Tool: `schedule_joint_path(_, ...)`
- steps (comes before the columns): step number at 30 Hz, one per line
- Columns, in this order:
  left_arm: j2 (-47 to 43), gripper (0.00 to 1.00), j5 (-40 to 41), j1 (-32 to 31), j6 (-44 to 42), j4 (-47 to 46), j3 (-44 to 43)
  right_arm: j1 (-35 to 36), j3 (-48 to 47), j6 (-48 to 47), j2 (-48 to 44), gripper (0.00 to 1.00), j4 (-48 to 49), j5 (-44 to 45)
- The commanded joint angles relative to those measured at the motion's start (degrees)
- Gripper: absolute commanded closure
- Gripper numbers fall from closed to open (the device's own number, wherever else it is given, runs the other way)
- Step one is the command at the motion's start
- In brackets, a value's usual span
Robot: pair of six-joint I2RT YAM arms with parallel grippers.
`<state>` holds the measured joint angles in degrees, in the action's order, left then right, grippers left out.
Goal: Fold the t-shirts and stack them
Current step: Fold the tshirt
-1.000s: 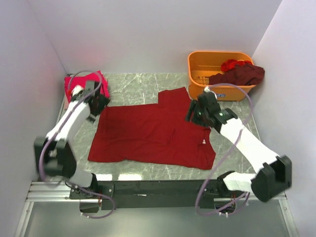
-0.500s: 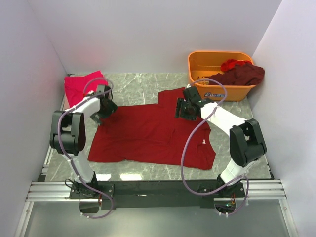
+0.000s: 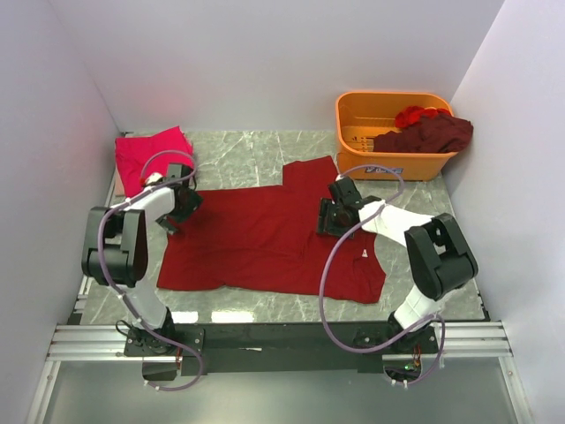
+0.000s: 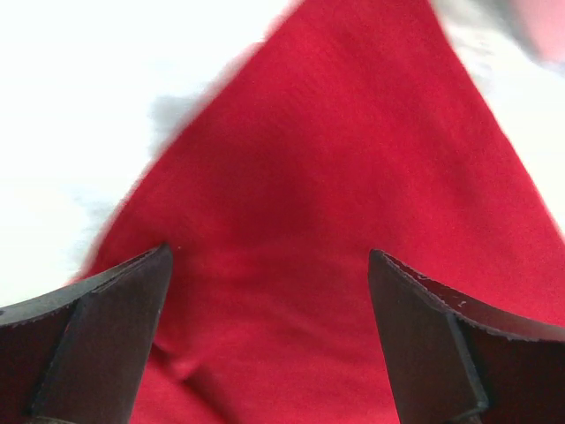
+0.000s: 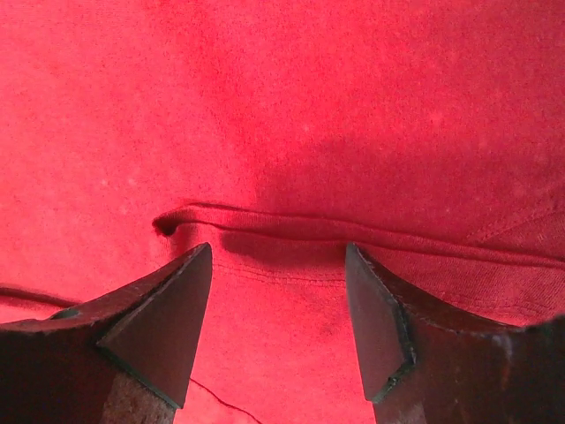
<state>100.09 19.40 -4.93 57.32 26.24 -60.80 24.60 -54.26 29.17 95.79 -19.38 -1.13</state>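
Note:
A crimson t-shirt (image 3: 265,238) lies spread flat on the marble table, with a small white neck label (image 3: 363,254) at its right side. My left gripper (image 3: 176,209) is open, low over the shirt's far left corner; its wrist view shows that cloth corner (image 4: 335,194) between the fingers. My right gripper (image 3: 328,218) is open, low over the shirt's right part near a sleeve fold; its wrist view shows a hem seam (image 5: 291,225) just ahead of the fingertips. A folded pink-magenta shirt (image 3: 146,152) lies at the far left.
An orange basket (image 3: 388,132) stands at the far right, holding a dark maroon shirt (image 3: 428,132) and a red one (image 3: 415,113). White walls close in on the left, back and right. The metal rail of the arm bases (image 3: 274,336) runs along the near edge.
Both arms have swung inward and come down onto the crimson shirt. The left gripper came down over the shirt's far left corner. The right gripper shifted left and lower.

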Motion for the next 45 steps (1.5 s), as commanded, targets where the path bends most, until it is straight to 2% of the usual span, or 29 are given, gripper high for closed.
schedule_joint_path(1,-2.4,0.01,5.7,1.8,3.0,5.5,4.2,0.3,5.3,1.6,-1.9,0.31,0.7,-0.6)
schedule_joint_path(7,-3.9,0.00,5.9,2.6,2.4,5.7,4.3,0.4,7.5,1.3,-5.4,0.31,1.0,0.0)
schedule_joint_path(16,-4.0,0.01,7.2,3.5,0.3,8.9,-8.4,0.4,-9.7,-1.1,-4.1,0.30,-2.9,2.4)
schedule_joint_path(22,2.7,0.01,5.7,7.3,0.9,11.5,-15.0,0.4,-19.1,-1.6,-0.5,0.30,-4.7,3.9)
schedule_joint_path(27,7.6,0.17,6.1,7.6,1.1,11.9,-18.7,0.4,-20.1,-2.2,0.7,0.30,-5.1,4.4)
schedule_joint_path(32,11.4,0.28,4.9,7.6,1.2,9.8,-20.3,0.3,-19.5,-2.7,1.2,0.30,-5.6,5.2)
schedule_joint_path(34,13.1,0.28,5.6,7.6,1.4,9.5,-21.2,0.3,-19.3,-2.9,1.1,0.31,-5.8,5.3)
schedule_joint_path(37,15.2,0.37,7.1,7.5,2.2,9.9,-22.4,0.4,-19.2,-3.2,1.2,0.31,-5.9,5.9)
schedule_joint_path(40,18.7,0.42,7.8,7.5,2.3,13.6,-25.1,0.3,-19.4,-3.2,1.3,0.31,-6.0,6.1)
schedule_joint_path(42,20.0,0.50,9.2,7.0,3.2,18.0,-26.3,0.3,-19.8,-3.5,1.9,0.31,-6.1,6.4)
schedule_joint_path(45,20.1,0.57,8.5,6.9,3.6,19.3,-25.3,0.3,-22.9,-4.7,3.9,0.32,-8.6,7.4)
